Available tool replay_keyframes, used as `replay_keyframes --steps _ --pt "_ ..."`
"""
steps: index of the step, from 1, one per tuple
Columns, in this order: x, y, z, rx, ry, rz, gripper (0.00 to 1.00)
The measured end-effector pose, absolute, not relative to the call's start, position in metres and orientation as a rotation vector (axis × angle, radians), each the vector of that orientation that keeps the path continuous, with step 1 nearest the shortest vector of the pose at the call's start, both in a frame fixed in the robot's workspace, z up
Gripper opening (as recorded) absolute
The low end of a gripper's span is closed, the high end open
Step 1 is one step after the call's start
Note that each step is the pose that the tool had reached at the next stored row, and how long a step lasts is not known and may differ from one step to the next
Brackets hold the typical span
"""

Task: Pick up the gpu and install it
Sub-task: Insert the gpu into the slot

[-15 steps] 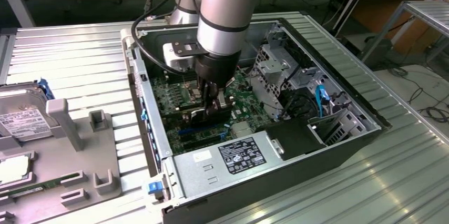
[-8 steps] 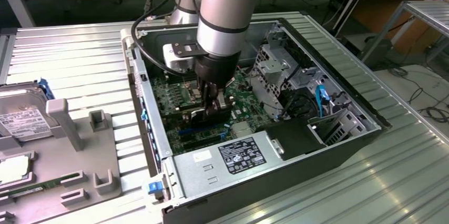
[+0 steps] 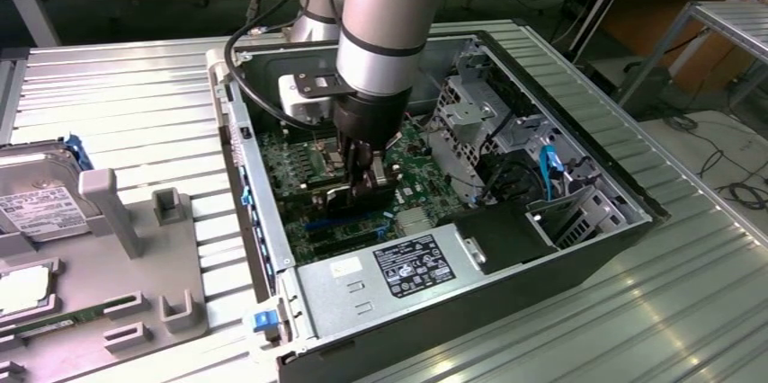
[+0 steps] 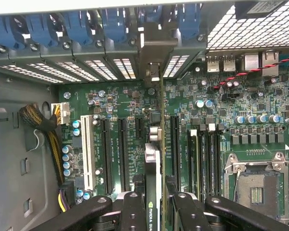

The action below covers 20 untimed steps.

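The gpu is a thin dark card standing on edge inside the open computer case, low over the green motherboard. My gripper reaches down into the case and is partly open around the card's upper edge. In the wrist view the gpu runs edge-on away from the gripper, between the black fingers. It lies along the gap between two long black expansion slots. Its metal end bracket sits against the case's rear slot openings.
A hard drive and a narrow green memory stick rest on the grey holder at the exterior view's left. Inside the case are the power supply, drive cages, blue latches, a cable bundle and the CPU socket.
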<state>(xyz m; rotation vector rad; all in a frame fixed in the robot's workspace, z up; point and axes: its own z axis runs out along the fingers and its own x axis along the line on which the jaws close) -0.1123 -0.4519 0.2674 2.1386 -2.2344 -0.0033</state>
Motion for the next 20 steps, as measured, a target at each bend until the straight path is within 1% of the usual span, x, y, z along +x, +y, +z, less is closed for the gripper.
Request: replay_keyframes --steps 20 --pt "-0.1122 -0.4479 0.2655 2.139 -2.235 -0.003 0.27"
